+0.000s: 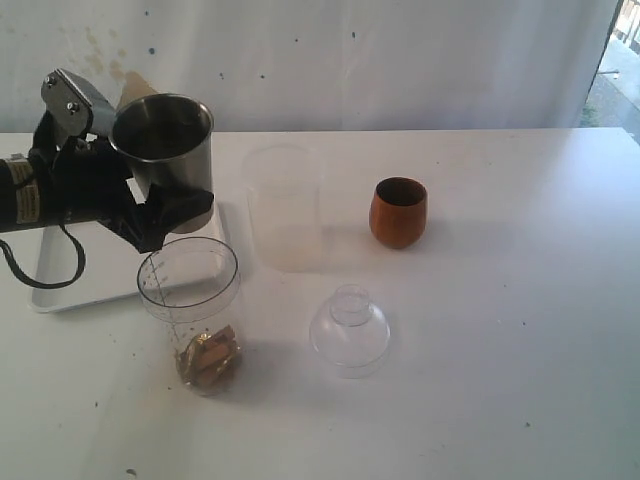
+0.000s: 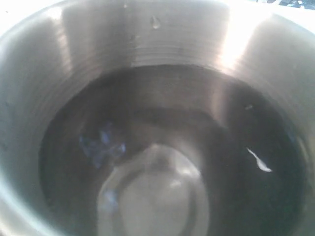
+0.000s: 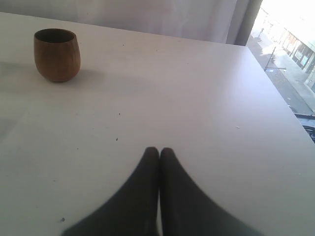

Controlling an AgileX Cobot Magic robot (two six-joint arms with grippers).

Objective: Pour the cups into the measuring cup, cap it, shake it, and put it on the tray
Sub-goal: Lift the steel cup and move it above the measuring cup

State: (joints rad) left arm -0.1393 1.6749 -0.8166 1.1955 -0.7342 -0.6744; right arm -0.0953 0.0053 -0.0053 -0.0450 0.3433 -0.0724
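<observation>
Over the measuring cup my left gripper clasps the steel tumbler, clear of the table and near upright. Brown bits lie at the measuring cup's bottom; it stands just beside the tray. Right of it stands a frosted cup, with a clear dome lid nearer the camera and the wooden cup farther right. My right gripper hangs over bare table, fingers pressed together, holding nothing

Exterior looks down — shares wooden cup with right wrist
</observation>
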